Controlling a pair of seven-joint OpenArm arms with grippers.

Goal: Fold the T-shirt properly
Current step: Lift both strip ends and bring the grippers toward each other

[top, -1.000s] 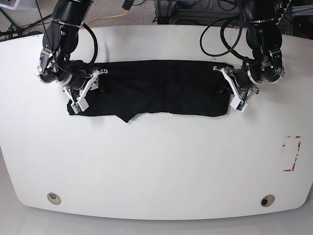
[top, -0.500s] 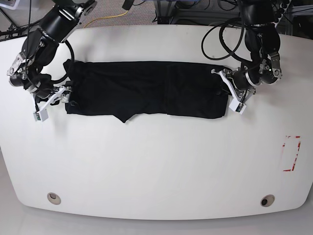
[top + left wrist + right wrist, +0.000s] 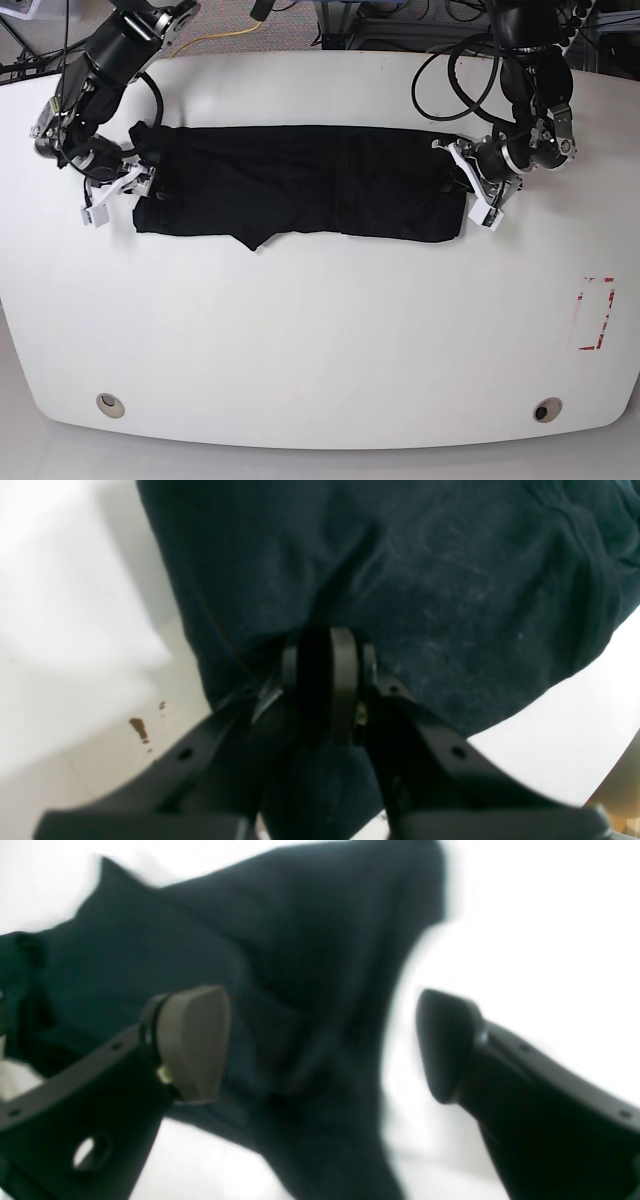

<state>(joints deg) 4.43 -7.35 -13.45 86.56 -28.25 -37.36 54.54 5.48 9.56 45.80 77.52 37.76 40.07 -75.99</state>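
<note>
Black T-shirt lies flat, long axis running left-right.

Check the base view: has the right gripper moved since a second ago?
Yes. The right gripper has left the T-shirt, sliding outward toward the table edge on the view's left, jaws open.

base cam: high up, looks straight down on whole table, both arms in shot, far off. left wrist cam: sits behind left gripper, looks out along fingers, super close, shirt fills frame ahead of tips. right wrist cam: same deal behind right gripper, close, blurry, shirt end ahead between fingers. each wrist view shares one shirt end with base; wrist views share nothing with each other.
</note>
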